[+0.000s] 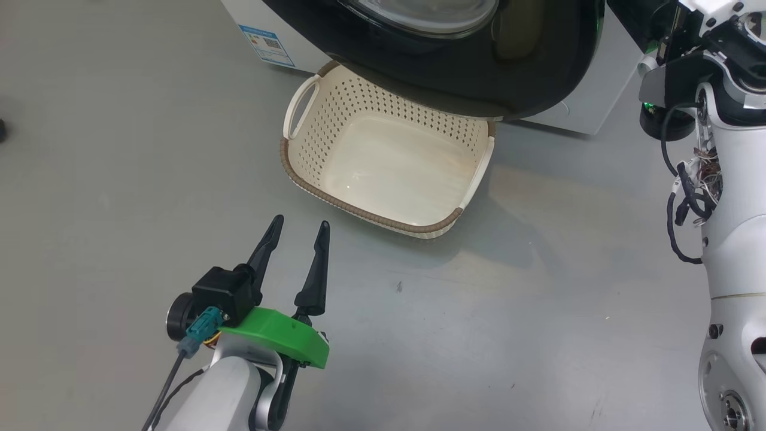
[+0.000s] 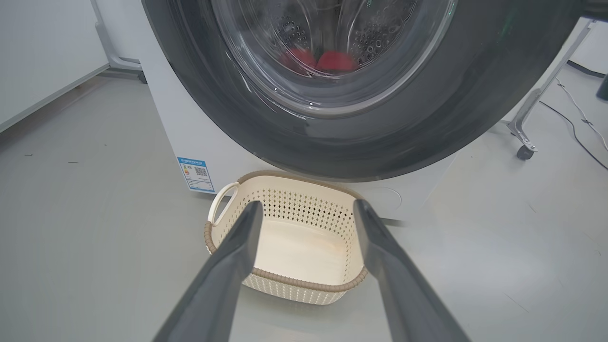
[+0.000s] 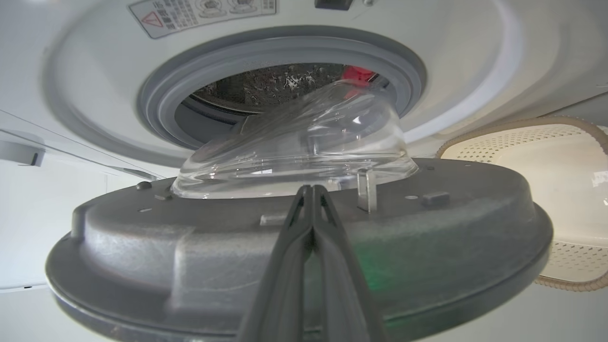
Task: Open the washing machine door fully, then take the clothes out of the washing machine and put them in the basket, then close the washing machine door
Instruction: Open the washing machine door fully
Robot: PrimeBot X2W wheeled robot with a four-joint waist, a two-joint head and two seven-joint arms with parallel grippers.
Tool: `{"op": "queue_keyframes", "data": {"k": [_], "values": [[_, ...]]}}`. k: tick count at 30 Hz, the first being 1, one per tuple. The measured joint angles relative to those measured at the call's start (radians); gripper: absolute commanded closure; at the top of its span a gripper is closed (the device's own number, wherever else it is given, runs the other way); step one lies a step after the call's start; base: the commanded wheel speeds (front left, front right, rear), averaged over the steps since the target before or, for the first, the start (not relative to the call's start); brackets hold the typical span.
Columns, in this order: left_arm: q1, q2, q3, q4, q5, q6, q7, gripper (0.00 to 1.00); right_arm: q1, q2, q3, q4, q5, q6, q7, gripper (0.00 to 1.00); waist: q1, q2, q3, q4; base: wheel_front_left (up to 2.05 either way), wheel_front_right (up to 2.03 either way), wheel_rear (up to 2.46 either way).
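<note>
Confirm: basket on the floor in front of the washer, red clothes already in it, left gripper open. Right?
Not quite. The basket is empty; the red clothes lie inside the washing machine, seen through the door in the left wrist view. The rest holds: basket on the floor before the machine, left gripper open.

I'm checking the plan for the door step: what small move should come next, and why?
Probably push the washing machine door wider open with the right gripper. Its shut fingers seem to rest against the door's grey inner face, the glass bowl stands before the drum, the clothes are inside, and the basket is empty.
</note>
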State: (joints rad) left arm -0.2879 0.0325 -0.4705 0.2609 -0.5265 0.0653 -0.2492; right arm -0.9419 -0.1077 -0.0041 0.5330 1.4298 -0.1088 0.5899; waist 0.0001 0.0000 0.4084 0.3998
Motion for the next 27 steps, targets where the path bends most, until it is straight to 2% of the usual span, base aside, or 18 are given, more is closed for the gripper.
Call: {"op": "queue_keyframes", "data": {"k": [8, 27], "values": [[0.0, 0.0, -0.006, 0.021, 0.0, 0.0, 0.0, 0.0, 0.011, 0.005, -0.005, 0.056, 0.044, -0.007, 0.053, 1.0, 0.0, 0.0, -0.036, 0.002, 0.0, 0.0, 0.0], [0.01, 0.0, 0.0, 0.048, 0.009, 0.0, 0.0, 0.0, 0.112, 0.03, 0.039, 0.104, 0.107, -0.009, 0.136, 1.0, -0.0001, 0.0, -0.136, -0.008, 0.0, 0.0, 0.0]]}}
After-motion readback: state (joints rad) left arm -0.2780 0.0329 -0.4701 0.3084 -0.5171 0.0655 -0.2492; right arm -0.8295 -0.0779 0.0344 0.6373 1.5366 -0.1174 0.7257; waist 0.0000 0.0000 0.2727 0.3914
